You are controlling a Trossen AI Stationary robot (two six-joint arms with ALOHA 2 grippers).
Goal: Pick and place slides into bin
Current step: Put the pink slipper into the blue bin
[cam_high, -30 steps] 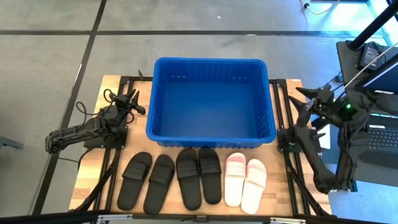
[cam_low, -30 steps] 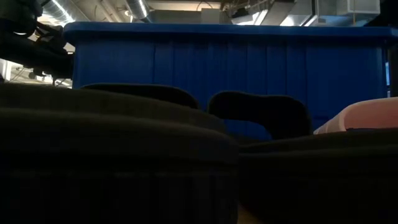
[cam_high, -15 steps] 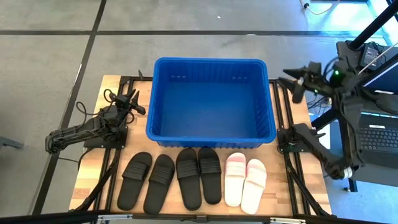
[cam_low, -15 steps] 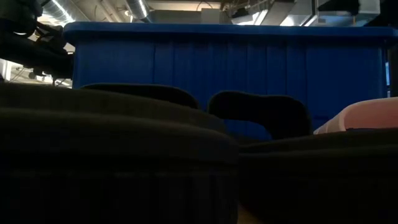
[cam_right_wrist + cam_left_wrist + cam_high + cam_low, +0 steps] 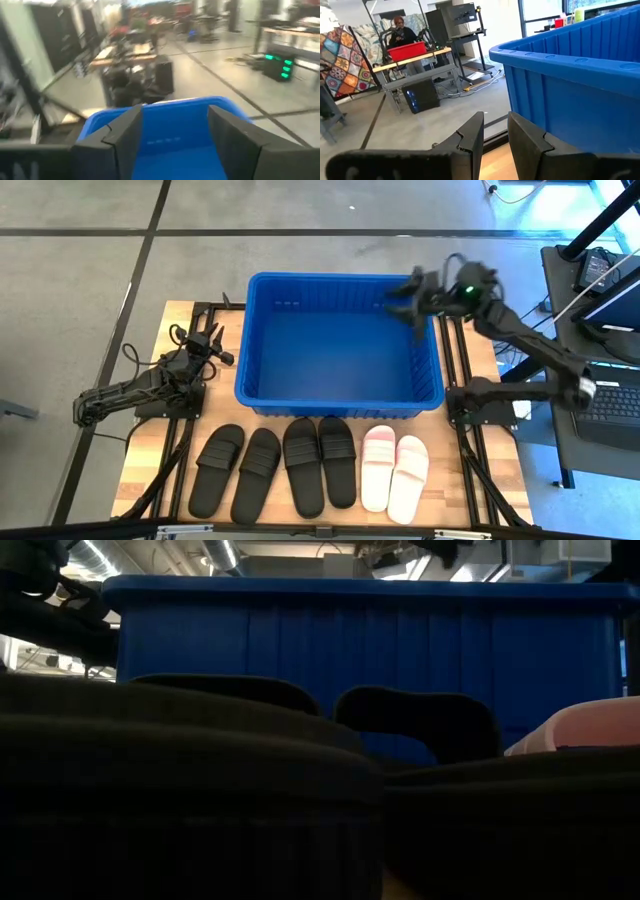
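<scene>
The blue bin (image 5: 330,350) stands on the table's far half with nothing in it. In front of it, along the near edge, several black slides (image 5: 303,463) and two pale pink-white slides (image 5: 393,470) lie sole down in a row. My right gripper (image 5: 400,298) hovers open above the bin's far right corner, and its wrist view looks over the bin (image 5: 170,130) past the gripper (image 5: 174,115). My left gripper (image 5: 215,345) rests low at the bin's left side, with a narrow, empty gap between its fingers (image 5: 495,135). The low view shows the bin's wall (image 5: 360,640) behind the slides (image 5: 420,725).
Black frame rails (image 5: 455,370) run along both sides of the bin. A strip of bare wood (image 5: 215,415) lies between bin and slides. A laptop (image 5: 610,405) stands past the table's right edge. A person (image 5: 400,30) sits far back in the room.
My right gripper has swung from beyond the table's right edge toward the far edge and then leftward. It has turned to face the bin and now hangs over the bin's far right corner. The slides and bin have not moved.
</scene>
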